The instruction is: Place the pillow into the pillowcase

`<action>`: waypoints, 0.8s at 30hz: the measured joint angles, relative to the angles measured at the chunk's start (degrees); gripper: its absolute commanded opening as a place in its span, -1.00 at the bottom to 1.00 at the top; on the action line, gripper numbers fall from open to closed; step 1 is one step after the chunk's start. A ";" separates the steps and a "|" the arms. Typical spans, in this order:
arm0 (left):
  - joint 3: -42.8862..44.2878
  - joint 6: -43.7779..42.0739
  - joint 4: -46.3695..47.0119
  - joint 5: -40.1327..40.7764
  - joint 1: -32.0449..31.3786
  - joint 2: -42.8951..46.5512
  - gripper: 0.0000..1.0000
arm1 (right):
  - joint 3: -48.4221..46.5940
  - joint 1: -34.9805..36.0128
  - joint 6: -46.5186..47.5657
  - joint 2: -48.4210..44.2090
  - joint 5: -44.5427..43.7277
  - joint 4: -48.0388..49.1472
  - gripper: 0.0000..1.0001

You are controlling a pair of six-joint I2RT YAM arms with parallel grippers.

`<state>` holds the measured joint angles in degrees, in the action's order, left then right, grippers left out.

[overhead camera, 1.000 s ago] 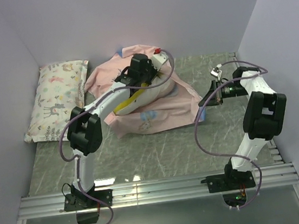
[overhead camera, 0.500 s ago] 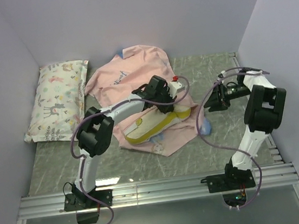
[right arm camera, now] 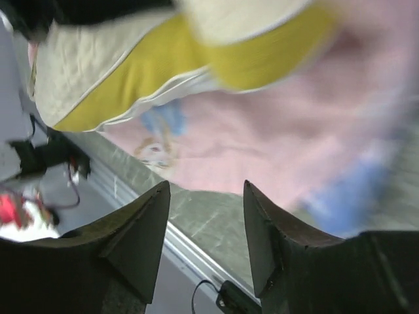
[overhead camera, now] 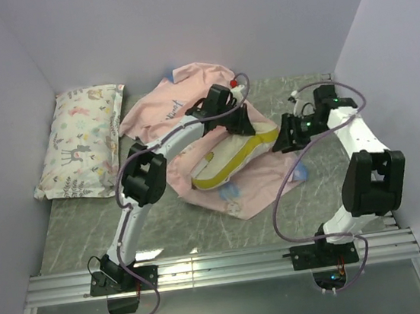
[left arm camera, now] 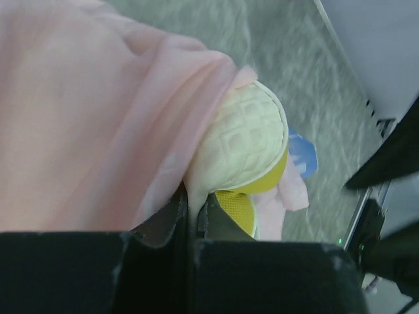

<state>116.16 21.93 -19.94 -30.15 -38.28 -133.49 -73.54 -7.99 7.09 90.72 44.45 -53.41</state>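
Note:
The cream pillow (overhead camera: 230, 161) with its yellow side band lies tilted mid-table, partly wrapped by the pink pillowcase (overhead camera: 160, 109), which spreads behind and under it. My left gripper (overhead camera: 247, 125) sits over the pillow's far right end. In the left wrist view its jaws (left arm camera: 194, 210) are shut on the edge of the dimpled pillow, right against a fold of the pillowcase (left arm camera: 85, 118). My right gripper (overhead camera: 279, 142) hovers by the pillow's right end. It stands open (right arm camera: 206, 196) with nothing between its fingers, and the pillow (right arm camera: 118, 62) and pillowcase (right arm camera: 275, 140) lie beyond them.
A larger white pillow with animal-and-flower print (overhead camera: 82, 142) lies along the left wall. Walls close the table on the left, back and right. A metal rail (overhead camera: 223, 266) runs along the near edge. A blue corner of the case (overhead camera: 300, 170) sticks out near the right arm.
The left gripper dragged pillow and case from the back toward the middle right, keeping its pinch. The right gripper opened and turned near the pillow's right end.

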 measured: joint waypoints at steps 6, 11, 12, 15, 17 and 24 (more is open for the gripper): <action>5.57 1.05 2.95 -3.17 -0.76 -4.13 0.28 | 3.82 3.76 -4.92 6.32 0.61 3.58 0.20; -4.98 -7.63 0.42 -2.91 0.52 5.33 0.99 | 3.82 3.61 -9.53 13.09 -0.35 8.72 0.26; -8.09 -8.92 -0.20 -2.75 1.31 8.41 0.99 | 3.80 3.61 -10.49 14.14 -0.26 9.42 0.26; -14.14 -15.89 -3.63 -0.15 6.40 18.82 0.99 | 3.52 3.63 -12.79 16.72 0.26 10.62 0.26; -14.64 -21.29 -4.33 3.23 11.32 23.50 0.99 | 2.71 3.80 -13.84 18.10 0.57 10.97 0.26; -18.53 -37.22 -7.87 9.09 22.03 21.18 0.43 | -2.19 3.96 -13.94 22.71 0.13 10.67 0.21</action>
<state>97.62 -15.29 -27.81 -21.06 -16.25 -112.31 -75.72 -4.03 -6.85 113.43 44.58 -42.74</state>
